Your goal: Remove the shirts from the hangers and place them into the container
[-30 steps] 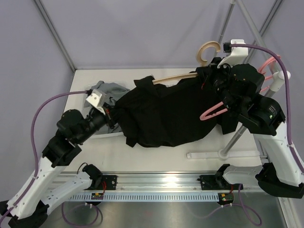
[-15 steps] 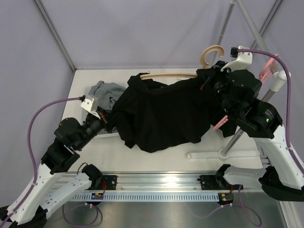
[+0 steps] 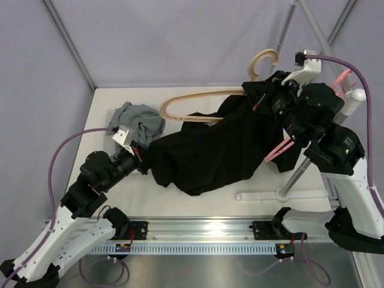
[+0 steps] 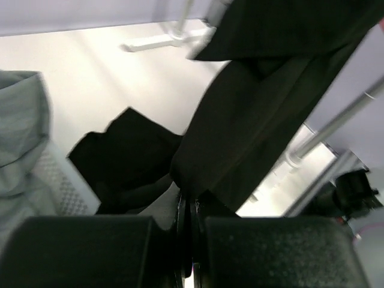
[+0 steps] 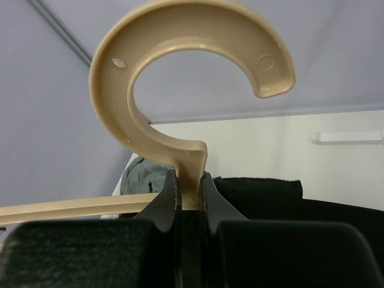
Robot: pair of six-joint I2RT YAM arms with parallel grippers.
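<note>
The black shirt (image 3: 210, 150) has slid off the container-side half of the tan hanger (image 5: 191, 159). That arm now stands bare beyond the container (image 4: 60, 183), so 1 shoulder is free and 1 is left to strip. The shirt sags from just right of the container to far right of it. The left gripper (image 4: 188, 207), near the container, is pinched on its hem. The right gripper (image 5: 189, 186), far right of the container, is clamped on the hanger's neck. The grey shirt (image 3: 139, 123) lies in the container. 1 second ago, cloth covered only the outer end of that hanger arm.
</note>
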